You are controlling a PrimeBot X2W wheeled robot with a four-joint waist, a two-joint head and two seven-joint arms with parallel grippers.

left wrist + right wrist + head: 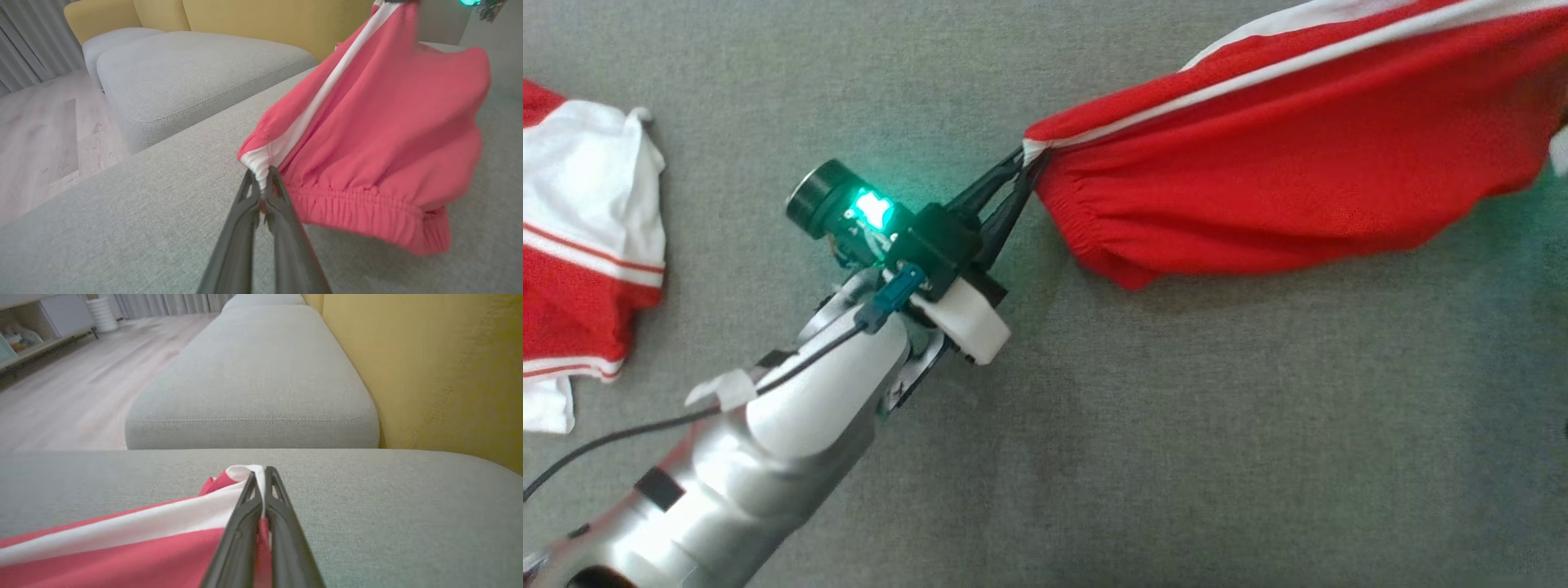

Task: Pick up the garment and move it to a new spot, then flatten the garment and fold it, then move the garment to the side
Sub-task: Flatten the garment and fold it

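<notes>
A pair of red fabric shorts with a white side stripe and a gathered elastic band is stretched in the air above a grey woven sofa seat cushion, held at both ends. The left gripper has its two dark fingers pinched tight on the white-striped corner of the elastic band. In the right wrist view, the right gripper is clamped just as tightly on the white stripe at the other end. The sagging band hangs close to the cushion; whether it touches cannot be told. A crumpled red-and-white top lies well apart, towards the cushion's left side. This looks like the carry to a new spot. Next, both arms need to lower together, keeping the cloth taut, to lay it flat.
</notes>
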